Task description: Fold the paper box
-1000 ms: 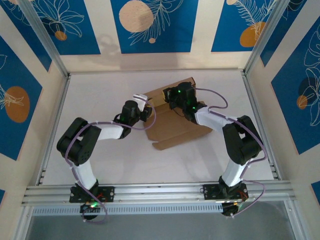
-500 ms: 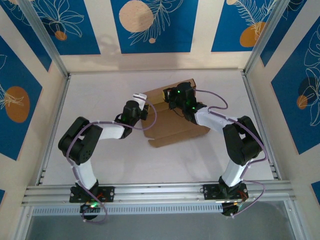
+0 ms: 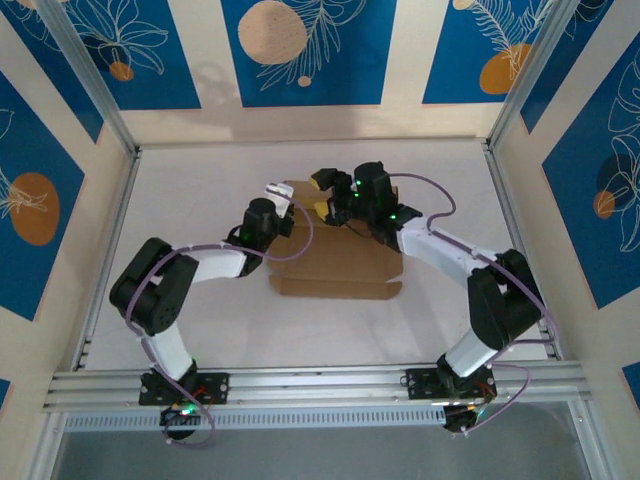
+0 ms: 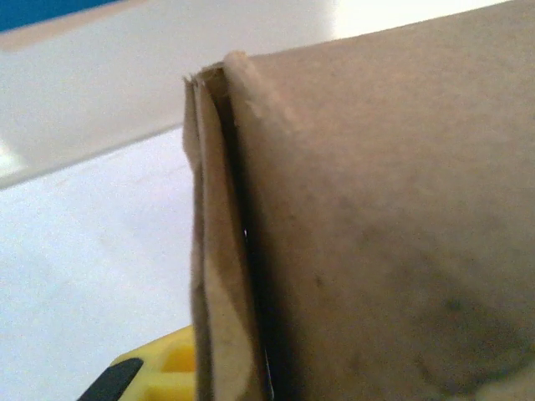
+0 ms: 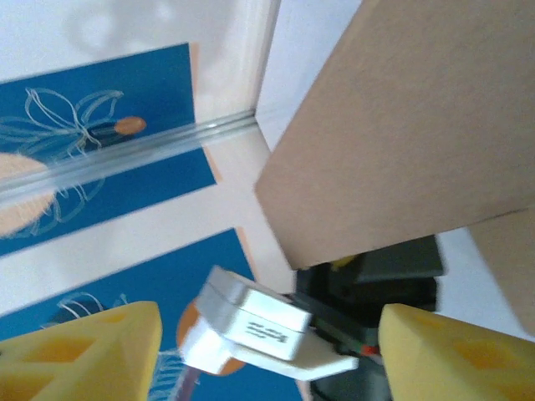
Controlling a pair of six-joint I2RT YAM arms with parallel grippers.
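Observation:
The paper box point(image 3: 338, 262), plain brown cardboard, lies partly folded at the table's centre, its long front edge level with the near side. My left gripper point(image 3: 290, 218) is at the box's left rear corner. In the left wrist view a doubled cardboard edge point(image 4: 219, 276) runs down into the jaws, with one yellow finger point(image 4: 159, 378) beside it. My right gripper point(image 3: 320, 193) hovers over the box's back edge. Its yellow fingers point(image 5: 84, 355) stand wide apart with nothing between them, and a cardboard panel point(image 5: 401, 142) rises just beyond.
White table point(image 3: 200, 320) with an aluminium rail point(image 3: 320, 382) along the near edge. Blue-and-cream patterned walls point(image 3: 300, 50) close in the back and sides. The left arm's white wrist camera point(image 5: 259, 322) sits close in front of the right gripper.
The right gripper has opened, let go of the box and drawn back. The box has swung round and settled flatter, its front edge now level. The left gripper has closed on its left edge.

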